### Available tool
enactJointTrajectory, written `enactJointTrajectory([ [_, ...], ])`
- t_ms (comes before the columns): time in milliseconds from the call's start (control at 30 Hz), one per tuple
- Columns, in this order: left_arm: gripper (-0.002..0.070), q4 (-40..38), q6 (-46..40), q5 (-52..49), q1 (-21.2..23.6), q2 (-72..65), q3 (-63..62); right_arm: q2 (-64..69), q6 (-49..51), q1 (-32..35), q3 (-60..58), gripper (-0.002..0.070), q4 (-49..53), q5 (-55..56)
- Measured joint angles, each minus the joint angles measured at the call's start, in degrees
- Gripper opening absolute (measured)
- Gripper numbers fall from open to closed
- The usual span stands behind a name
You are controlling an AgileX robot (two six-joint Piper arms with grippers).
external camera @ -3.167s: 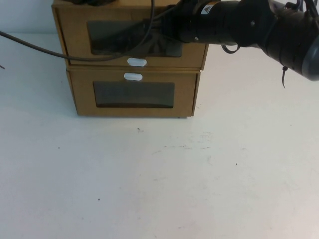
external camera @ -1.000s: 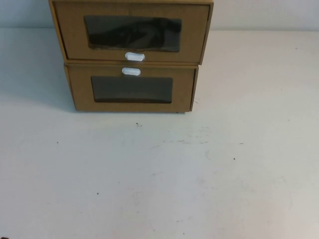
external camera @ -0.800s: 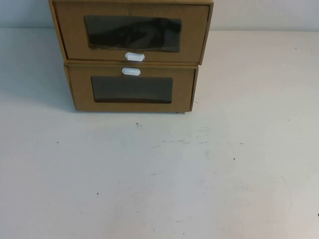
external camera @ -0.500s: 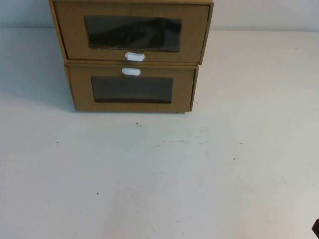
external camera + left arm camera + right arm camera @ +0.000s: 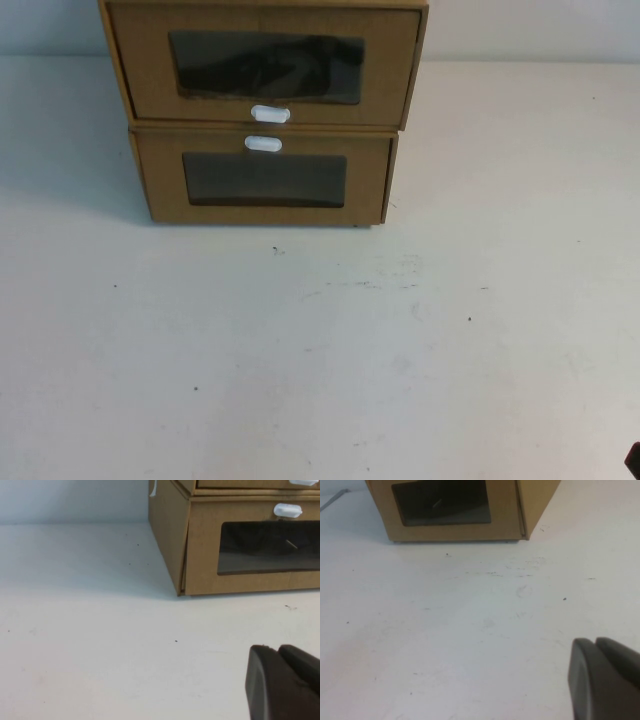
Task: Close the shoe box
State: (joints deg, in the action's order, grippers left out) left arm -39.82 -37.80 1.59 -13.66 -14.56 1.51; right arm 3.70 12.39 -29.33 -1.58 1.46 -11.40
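Observation:
The shoe box [image 5: 390,70] is the upper of two stacked brown boxes at the far middle of the table. It has a wide dark window [image 5: 265,67] with a white pull tab [image 5: 270,114] below it, and its drawer front sits flush. Its bottom edge [image 5: 240,484] shows in the left wrist view. My left gripper [image 5: 272,650] is shut and empty, low over the table, well in front of the boxes and to their left. My right gripper [image 5: 592,642] is shut and empty, near the front right of the table; only a dark sliver [image 5: 634,460] of it shows in the high view.
The lower brown box [image 5: 365,185] has a smaller window and a white tab [image 5: 263,144] above it. It also shows in the left wrist view [image 5: 202,555] and the right wrist view [image 5: 502,505]. The white table [image 5: 320,350] spreads in front.
The right arm, which was over the upper box 3.2 s ago, has drawn back out of the high view. The upper drawer front now sits flush. Nothing has moved in the last second.

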Motion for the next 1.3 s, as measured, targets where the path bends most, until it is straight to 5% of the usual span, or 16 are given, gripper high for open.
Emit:
enactJointTrajectory([
  [467, -0.0002, 0.0, 0.0, -0.2, 0.0, 0.0, 0.0, -0.7, 0.0, 0.4, 0.0, -0.0012, 0.0, -0.1],
  [1000, -0.0002, 0.0, 0.0, -0.5, 0.0, 0.0, 0.0, -4.0, 0.0, 24.7, 0.0, -0.0013, 0.2, -3.9],
  [1300, -0.0002, 0.0, 0.0, -0.5, 0.0, 0.0, 0.0, -4.1, -1.7, 26.6, 0.0, -0.0013, 0.6, -5.2],
])
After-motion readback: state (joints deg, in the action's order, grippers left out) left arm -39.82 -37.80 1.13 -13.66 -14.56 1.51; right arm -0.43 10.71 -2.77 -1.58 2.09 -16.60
